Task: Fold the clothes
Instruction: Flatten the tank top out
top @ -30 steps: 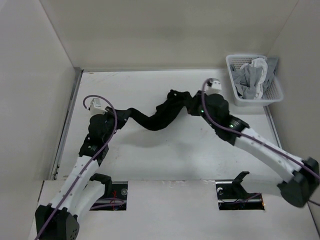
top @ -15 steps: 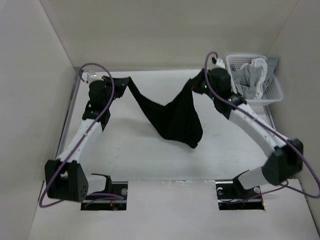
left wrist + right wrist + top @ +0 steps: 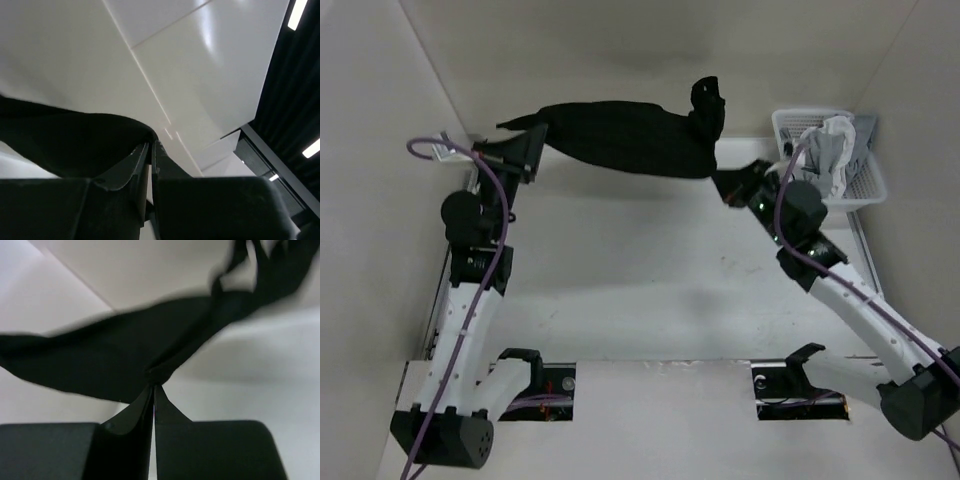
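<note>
Black clothes stretched in the air left of the basket, your left gripper clamped on the end farthest from it, your right gripper clamped on the nearer end.

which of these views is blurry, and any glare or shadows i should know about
Right wrist: the black garment is motion-smeared with soft edges, though the fingers gripping it look sharp. Left wrist: cloth is crisp; a bright sheen on the white panel, ceiling lights at the right edge. Top external: sharp, evenly lit, only faint shadow on the table.
</note>
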Available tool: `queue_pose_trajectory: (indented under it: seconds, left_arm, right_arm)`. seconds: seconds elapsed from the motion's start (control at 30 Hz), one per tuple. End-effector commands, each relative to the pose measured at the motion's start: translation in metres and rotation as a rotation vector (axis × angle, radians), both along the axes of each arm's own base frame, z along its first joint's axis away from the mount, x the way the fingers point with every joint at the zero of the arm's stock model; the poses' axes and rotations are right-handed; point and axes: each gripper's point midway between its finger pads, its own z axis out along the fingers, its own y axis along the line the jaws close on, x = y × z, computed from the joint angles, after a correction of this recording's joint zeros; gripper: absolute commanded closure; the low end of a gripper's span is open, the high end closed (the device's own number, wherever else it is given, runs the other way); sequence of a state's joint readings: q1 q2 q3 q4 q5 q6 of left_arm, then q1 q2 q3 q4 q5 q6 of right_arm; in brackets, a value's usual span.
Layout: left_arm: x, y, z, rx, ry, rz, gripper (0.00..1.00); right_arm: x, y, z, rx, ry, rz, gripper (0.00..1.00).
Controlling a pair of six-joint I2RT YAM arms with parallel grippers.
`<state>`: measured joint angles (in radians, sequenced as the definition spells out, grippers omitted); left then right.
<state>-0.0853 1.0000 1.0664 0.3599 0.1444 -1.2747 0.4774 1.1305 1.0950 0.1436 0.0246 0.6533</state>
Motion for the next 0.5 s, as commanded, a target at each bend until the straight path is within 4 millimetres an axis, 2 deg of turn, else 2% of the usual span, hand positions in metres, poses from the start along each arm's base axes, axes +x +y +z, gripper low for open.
queue_pose_trajectory:
  seconds: [0.0, 0.07, 0.17, 0.27, 0.33, 0.4, 0.47]
  left_arm:
    - [0.006, -0.007, -0.111, -0.016, 0.228, -0.039, 0.99]
    - [-0.008, -0.006, -0.176, -0.029, 0.342, -0.049, 0.99]
    - [-0.032, -0.002, -0.266, -0.040, 0.506, -0.064, 0.98]
    - [-0.059, -0.005, -0.356, -0.048, 0.690, -0.087, 0.97]
    - [-0.076, -0.013, -0.398, -0.057, 0.782, -0.112, 0.96]
    - [-0.086, -0.018, -0.418, -0.051, 0.811, -0.121, 0.96]
    - [-0.091, -0.019, -0.424, -0.048, 0.815, -0.117, 0.94]
  right_arm:
    - [-0.010, 0.000, -0.147, 0.001, 0.279, -0.031, 0.94]
    - [-0.027, -0.009, -0.212, -0.015, 0.410, -0.039, 0.94]
    - [-0.044, -0.028, -0.274, -0.042, 0.560, -0.073, 0.89]
    - [-0.052, -0.041, -0.298, -0.043, 0.623, -0.107, 0.77]
    - [-0.051, -0.044, -0.300, -0.040, 0.628, -0.120, 0.66]
    - [-0.044, -0.041, -0.295, -0.052, 0.620, -0.121, 0.54]
    - [-0.035, -0.036, -0.298, -0.085, 0.636, -0.112, 0.47]
